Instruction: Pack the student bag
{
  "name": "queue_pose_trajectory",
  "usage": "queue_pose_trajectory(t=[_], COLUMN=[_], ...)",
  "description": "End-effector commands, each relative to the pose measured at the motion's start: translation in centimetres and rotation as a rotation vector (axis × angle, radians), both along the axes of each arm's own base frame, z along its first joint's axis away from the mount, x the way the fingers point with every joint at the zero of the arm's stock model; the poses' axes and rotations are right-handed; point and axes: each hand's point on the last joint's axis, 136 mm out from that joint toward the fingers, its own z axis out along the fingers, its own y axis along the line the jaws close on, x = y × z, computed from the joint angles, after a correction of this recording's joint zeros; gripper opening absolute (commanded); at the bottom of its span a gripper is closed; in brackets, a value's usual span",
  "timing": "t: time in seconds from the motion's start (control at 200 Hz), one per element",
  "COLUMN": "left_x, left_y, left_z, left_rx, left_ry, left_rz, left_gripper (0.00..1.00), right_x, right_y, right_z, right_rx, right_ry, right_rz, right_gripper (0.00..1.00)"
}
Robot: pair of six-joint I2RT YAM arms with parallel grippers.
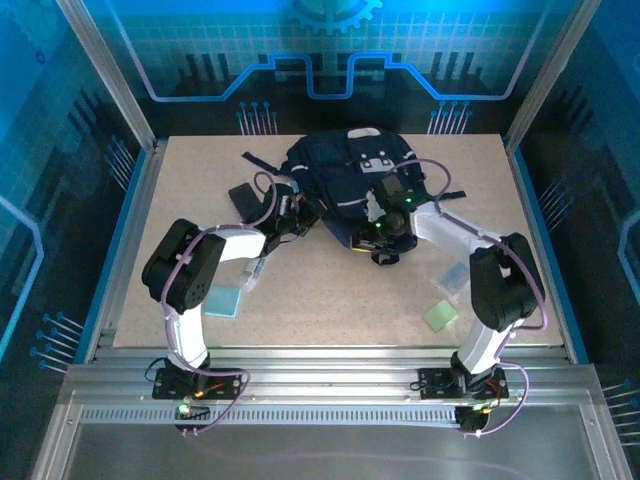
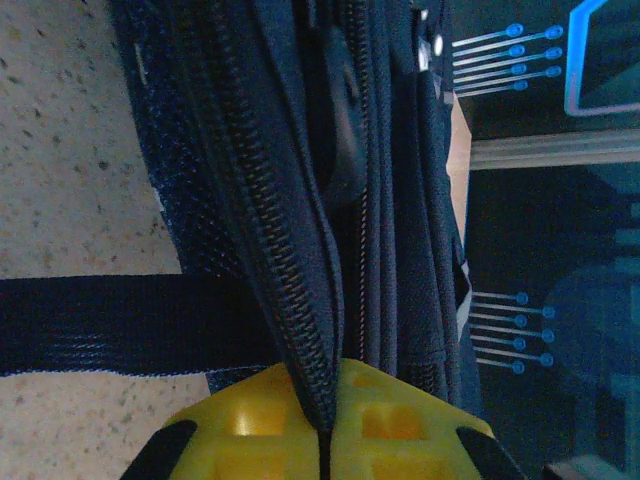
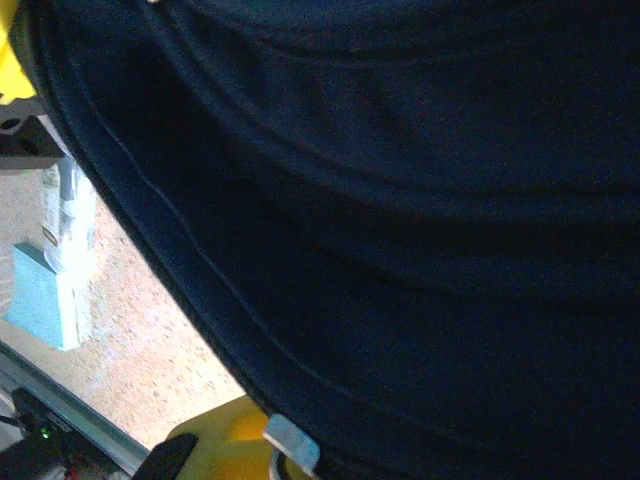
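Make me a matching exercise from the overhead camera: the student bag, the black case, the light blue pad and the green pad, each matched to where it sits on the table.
Things
1. student bag
2. black case
3. light blue pad
4. green pad

Places
A. front right of the table
B. far middle
C. front left
D. just left of the bag, in the far half

Pairs: 1-B, 2-D, 3-C, 4-A

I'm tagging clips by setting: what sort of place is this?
Likely a robot-lab test cell: left arm and right arm bolted by a table, blue circuit-patterned panels around, student bag laid out.
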Motion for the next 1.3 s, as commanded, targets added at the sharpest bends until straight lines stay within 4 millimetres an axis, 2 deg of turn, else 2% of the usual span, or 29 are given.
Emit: queue_pose_trajectory(t=[0.0,0.195,0.4,0.48,0.575,0.715,0.76,0.81,0.87,0.91,0.991,1.146,1.296], left_x=[0.8,1.4,2.7,3.9,5.8,8.3,9.0,9.4,9.4,9.1,7.9,3.9,-0.9], left_y=[3.9,5.4,6.2,6.9,7.4,6.7,6.4,6.1,5.9,6.1,7.2,10.3,11.7], left_z=[0.0,0.5,1.3,1.2,1.3,1.9,2.1,2.2,2.4,2.3,2.3,2.4,1.9], left_rx=[0.081,0.097,0.165,0.171,0.168,0.159,0.147,0.135,0.13,0.135,0.145,0.129,0.111], left_ry=[-0.03,-0.039,-0.081,-0.087,-0.08,-0.08,-0.08,-0.065,-0.049,-0.031,-0.007,0.034,0.079], left_rz=[0.055,0.048,0.017,0.013,0.01,-0.011,-0.015,-0.021,-0.034,-0.03,-0.009,0.057,0.113], left_gripper=[0.0,0.0,0.0,0.0,0.0,0.0,0.12,0.39,0.65,0.77,0.89,0.93,0.93], right_x=[-3.7,-2.8,-2.6,-2.2,-2.0,-2.2,-2.2,-2.0,-1.5,-0.9,0.2,2.6,4.6], right_y=[-5.5,-9.6,-12.3,-12.4,-9.9,-3.7,-1.1,1.5,4.3,5.9,8.6,12.5,13.7], right_z=[-0.4,1.1,1.4,1.4,1.3,1.1,1.2,1.3,1.4,1.7,1.9,3.0,4.3], right_rx=[-0.174,-0.298,-0.398,-0.401,-0.292,-0.111,-0.03,0.038,0.096,0.121,0.154,0.218,0.246], right_ry=[0.116,0.09,0.106,0.089,0.078,0.069,0.065,0.059,0.044,0.027,0.002,-0.051,-0.102], right_rz=[0.01,0.015,0.036,0.023,0.041,0.116,0.142,0.161,0.18,0.189,0.208,0.232,0.217], right_gripper=[0.0,0.0,0.0,0.0,0.0,0.0,0.0,0.0,0.0,0.0,0.0,0.0,0.0])
